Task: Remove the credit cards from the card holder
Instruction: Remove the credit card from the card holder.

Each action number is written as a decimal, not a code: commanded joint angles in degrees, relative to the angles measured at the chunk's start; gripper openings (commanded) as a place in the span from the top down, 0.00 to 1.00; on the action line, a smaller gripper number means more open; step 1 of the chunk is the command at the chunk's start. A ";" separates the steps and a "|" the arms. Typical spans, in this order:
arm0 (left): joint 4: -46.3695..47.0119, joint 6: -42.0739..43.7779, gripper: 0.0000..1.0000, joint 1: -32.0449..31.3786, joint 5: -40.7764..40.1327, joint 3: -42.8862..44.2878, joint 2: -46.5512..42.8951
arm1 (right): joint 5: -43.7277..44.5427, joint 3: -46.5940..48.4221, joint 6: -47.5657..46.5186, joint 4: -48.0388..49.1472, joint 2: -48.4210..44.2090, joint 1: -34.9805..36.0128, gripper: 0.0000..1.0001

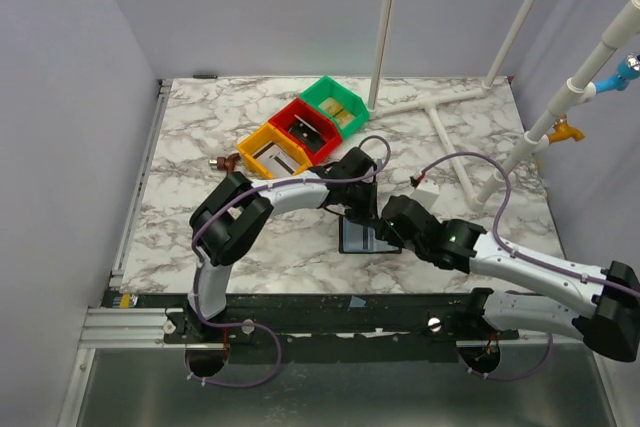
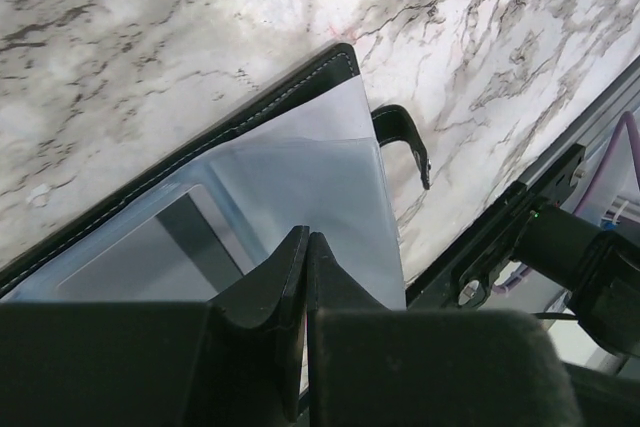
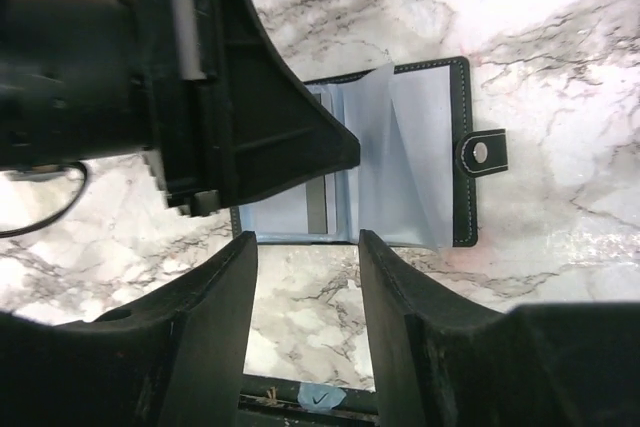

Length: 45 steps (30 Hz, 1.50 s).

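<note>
The card holder [image 1: 357, 237] lies open on the marble table, bluish-grey inner faces up, snap tab [image 3: 481, 152] to one side. A pale card with a dark stripe [image 3: 317, 209] shows inside a clear pocket; it also shows in the left wrist view [image 2: 150, 247]. A tan-gold card is visible in the green bin. My left gripper [image 2: 306, 239] is shut, its tips down on the holder's inner sleeve [image 2: 300, 177]; I cannot tell whether they pinch the sleeve. My right gripper [image 3: 305, 239] is open and empty, just off the holder's near edge, jaws over bare marble.
Yellow [image 1: 270, 150], red [image 1: 305, 127] and green [image 1: 335, 102] bins stand in a row at the back centre. A white pipe frame [image 1: 440, 112] lies at the back right. The table's front rail [image 1: 300, 307] is close in front of the holder.
</note>
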 commanded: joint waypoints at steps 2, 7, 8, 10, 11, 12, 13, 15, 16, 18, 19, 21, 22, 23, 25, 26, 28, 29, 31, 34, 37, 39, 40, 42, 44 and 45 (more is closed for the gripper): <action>-0.37 -1.23 0.96 -1.57 1.96 3.14 3.63 | 4.37 2.17 1.12 -6.81 -3.24 -0.31 0.56; -1.35 -1.63 0.96 -2.28 1.92 6.11 6.73 | 3.05 1.36 1.82 -6.72 -2.42 -0.31 0.61; -1.49 -1.72 0.96 -2.37 1.70 6.47 7.09 | 2.62 1.01 1.85 -6.34 -2.37 -0.31 0.61; -1.58 -1.89 0.96 -2.37 1.47 6.57 7.37 | 1.97 0.54 1.97 -5.60 -2.17 -0.39 0.61; -1.58 -1.76 0.96 -2.37 1.42 6.56 7.19 | 1.61 0.31 2.00 -5.13 -2.09 -0.39 0.62; -1.82 -1.52 0.96 -2.33 1.41 6.52 6.83 | 0.96 0.05 2.05 -4.62 -2.07 -0.52 0.62; -2.12 -1.21 0.96 -2.29 1.16 6.52 6.19 | 0.30 -0.22 1.82 -3.86 -2.03 -0.76 0.62; -2.89 -0.58 0.95 -2.07 0.29 6.40 4.63 | -2.11 -1.22 1.30 -1.74 -2.29 -1.67 0.63; -3.36 -0.24 0.95 -1.87 -0.19 6.32 3.54 | -4.06 -1.96 0.99 -0.12 -2.70 -2.67 0.65; -3.98 0.33 0.94 -1.36 -0.64 5.90 1.53 | -9.32 -4.27 -0.24 4.01 -3.90 -5.39 0.66; -4.13 0.54 0.94 -1.09 -0.92 5.41 0.38 | -12.51 -5.79 -0.75 6.37 -4.79 -7.08 0.66; -4.05 0.79 0.93 -0.55 -1.35 4.17 -1.62 | -17.77 -8.35 -1.54 10.46 -6.46 -10.41 0.66; -4.04 0.92 0.93 -0.37 -1.46 3.62 -2.48 | -20.14 -9.40 -2.04 12.40 -6.84 -12.30 0.66; -4.04 0.97 0.93 -0.06 -1.71 2.93 -3.40 | -23.05 -10.05 -2.46 13.83 -6.72 -14.22 0.66; -3.89 1.14 0.93 0.43 -2.10 1.54 -5.12 | -27.42 -10.65 -3.26 16.14 -5.52 -16.94 0.67; -3.72 1.24 0.93 0.72 -2.25 0.73 -6.18 | -28.31 -10.61 -3.69 17.28 -4.72 -17.33 0.69; -3.70 1.66 0.93 1.37 -3.35 -1.35 -8.08 | -29.87 -10.02 -4.14 18.80 -2.91 -17.45 0.69; -3.56 1.81 0.93 1.81 -3.62 -2.81 -8.89 | -30.28 -9.68 -4.15 19.24 -1.72 -17.45 0.69; -2.79 1.96 0.93 2.69 -3.99 -5.61 -10.65 | -30.65 -9.11 -4.25 20.12 0.49 -17.59 0.69; -2.05 2.45 0.93 3.73 -3.99 -8.88 -12.25 | -31.10 -8.81 -4.54 21.77 3.94 -17.94 0.69; -1.64 2.84 0.93 3.78 -4.36 -10.47 -12.81 | -32.26 -8.85 -5.18 23.84 7.56 -18.79 0.70; -1.35 2.75 0.93 3.86 -4.93 -11.46 -13.10 | -32.87 -9.07 -5.46 25.59 9.26 -19.37 0.70; -1.13 2.72 0.93 3.87 -4.92 -11.67 -12.99 | -33.18 -9.12 -5.86 26.21 9.98 -19.56 0.70; -0.72 2.66 0.93 3.95 -4.57 -11.81 -12.56 | -33.58 -8.99 -6.33 27.15 11.49 -19.86 0.70; -0.73 2.70 0.94 4.04 -4.63 -11.70 -12.04 | -34.13 -9.12 -6.60 27.95 12.73 -20.23 0.70; -0.73 2.70 0.94 4.04 -4.76 -11.64 -11.92 | -34.17 -9.13 -6.69 27.92 13.13 -20.41 0.70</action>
